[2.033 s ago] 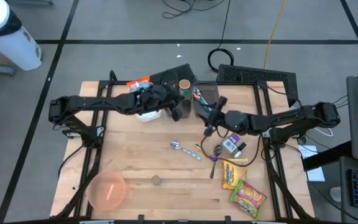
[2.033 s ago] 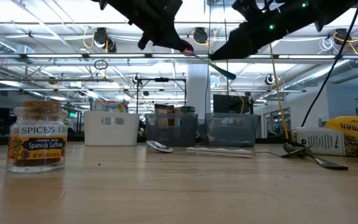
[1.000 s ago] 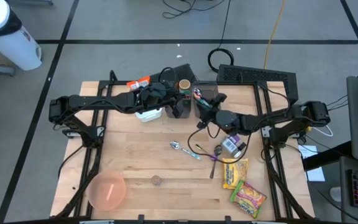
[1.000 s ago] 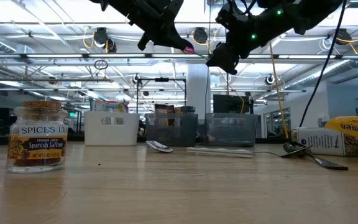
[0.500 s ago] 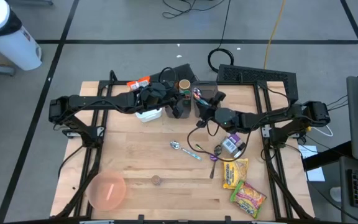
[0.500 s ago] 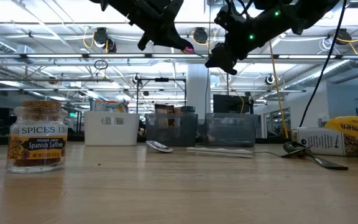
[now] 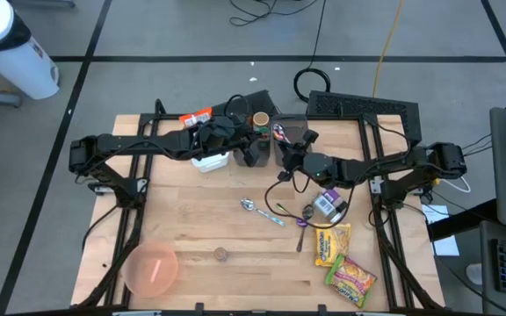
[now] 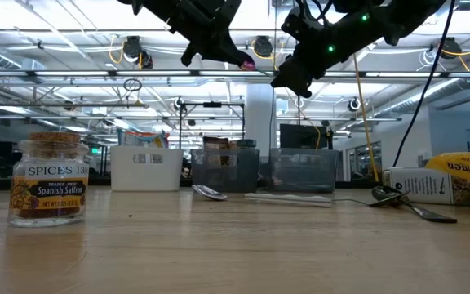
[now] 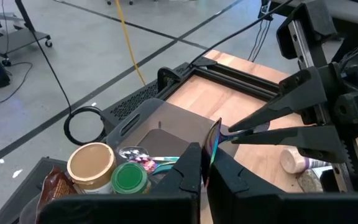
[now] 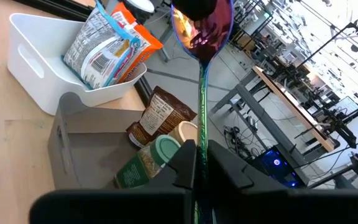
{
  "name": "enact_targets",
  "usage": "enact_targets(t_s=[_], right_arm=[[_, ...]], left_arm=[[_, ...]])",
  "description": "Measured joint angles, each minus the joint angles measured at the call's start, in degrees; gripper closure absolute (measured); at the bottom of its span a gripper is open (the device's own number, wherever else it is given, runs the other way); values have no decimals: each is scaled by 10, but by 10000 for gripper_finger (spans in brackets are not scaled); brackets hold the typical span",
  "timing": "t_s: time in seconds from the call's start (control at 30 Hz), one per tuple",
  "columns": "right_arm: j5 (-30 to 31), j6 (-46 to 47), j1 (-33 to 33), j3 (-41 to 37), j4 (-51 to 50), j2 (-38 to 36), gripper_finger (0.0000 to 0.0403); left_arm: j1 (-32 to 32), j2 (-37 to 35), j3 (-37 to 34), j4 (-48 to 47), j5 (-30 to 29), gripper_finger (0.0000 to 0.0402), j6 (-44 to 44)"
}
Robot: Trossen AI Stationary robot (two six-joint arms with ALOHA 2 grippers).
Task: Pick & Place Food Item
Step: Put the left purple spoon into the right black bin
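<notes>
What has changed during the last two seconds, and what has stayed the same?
The right gripper moved toward the left gripper and closed on the handle of the spoon. The left gripper stayed shut on the spoon's other end. Nothing on the table moved.

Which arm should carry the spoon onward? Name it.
Right, probably: the right gripper has its jaws shut on the spoon handle, while the left gripper only pinches the bowl end.

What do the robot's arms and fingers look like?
Both arms are dark, almost black, built from long thin segments with chunky joints. The left gripper and right gripper each end in two flat, dark, blocky fingers. Black cables run along the arms, and small green lights glow on the right one.
</notes>
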Motion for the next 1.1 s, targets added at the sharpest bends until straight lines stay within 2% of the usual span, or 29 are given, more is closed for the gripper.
enact_targets(t_s=[0.17,0.37,0.57,1.1], right_arm=[[1,1,0,0,0,0,390],[-3,1,0,0,2,0,395],[-4,1,0,0,3,0,400],[-8,1,-19,0,0,-2,401]], left_arm=[[0,0,0,2,0,396,0],[0,0,0,13,5,363,-6],[4,0,0,17,36,332,11],[4,-1,0,24,37,209,107]])
